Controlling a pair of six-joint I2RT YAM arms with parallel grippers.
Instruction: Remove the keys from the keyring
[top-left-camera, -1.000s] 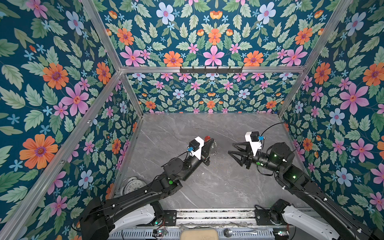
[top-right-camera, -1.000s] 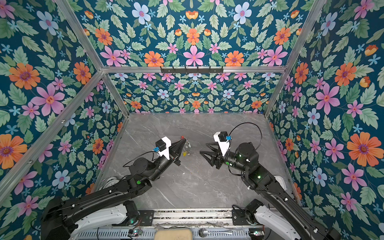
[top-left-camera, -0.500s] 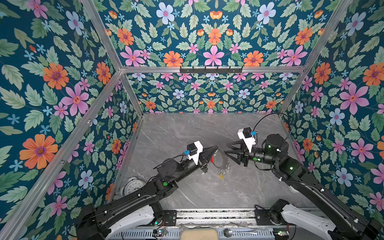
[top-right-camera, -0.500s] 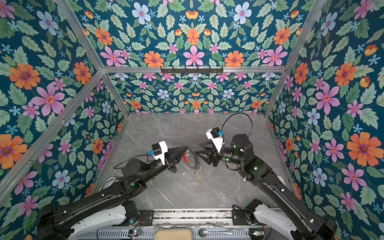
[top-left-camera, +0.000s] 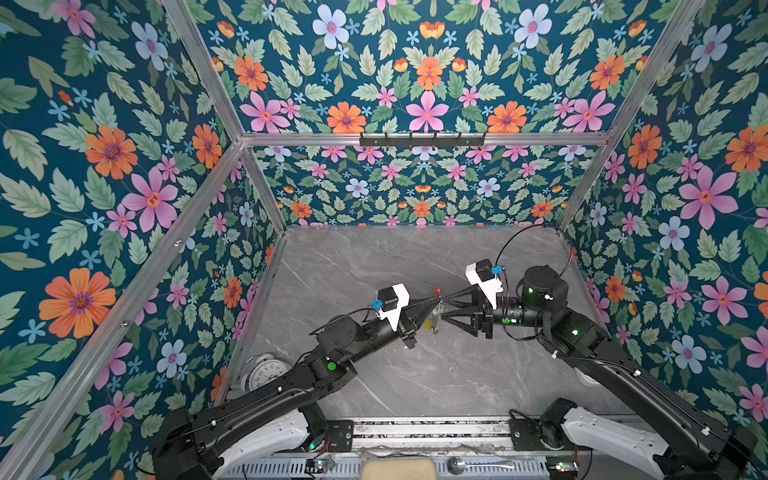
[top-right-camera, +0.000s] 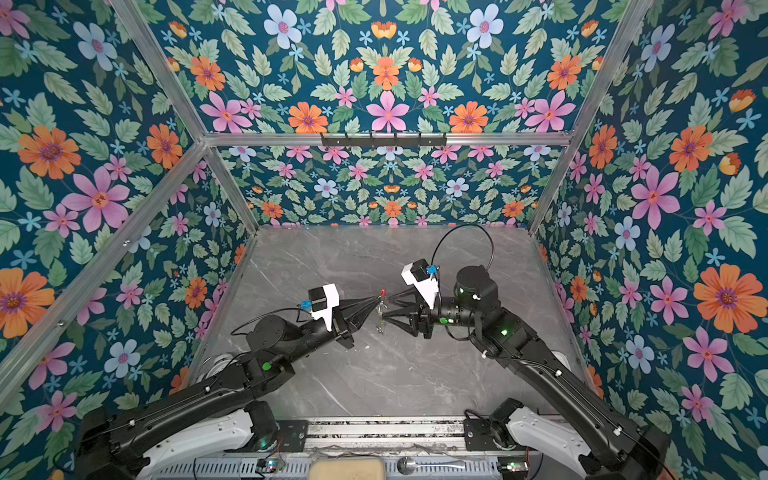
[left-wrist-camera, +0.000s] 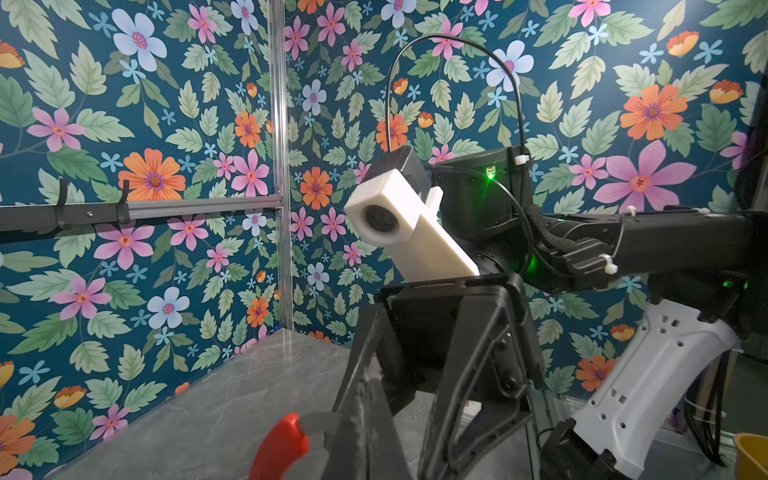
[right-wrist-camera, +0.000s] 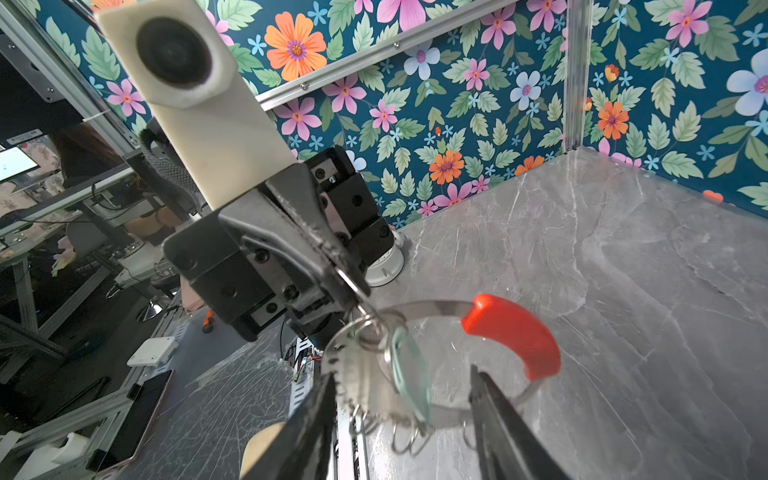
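Right wrist view: right pincer (right-wrist-camera: 401, 372) has moved in, half-open jaws now straddling the keys (right-wrist-camera: 411, 386), gripping nothing. Left pincer (right-wrist-camera: 353, 286) stays clamped on the keyring (right-wrist-camera: 511, 332), so pulling a key off looks next.

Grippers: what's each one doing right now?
Left gripper: closed on the keyring.
Right gripper: open, jaws either side of the keyring.

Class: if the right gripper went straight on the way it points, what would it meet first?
Probably the keyring, held up by the shut left gripper. Its band lies between the right gripper's open jaws, though depth is unclear.
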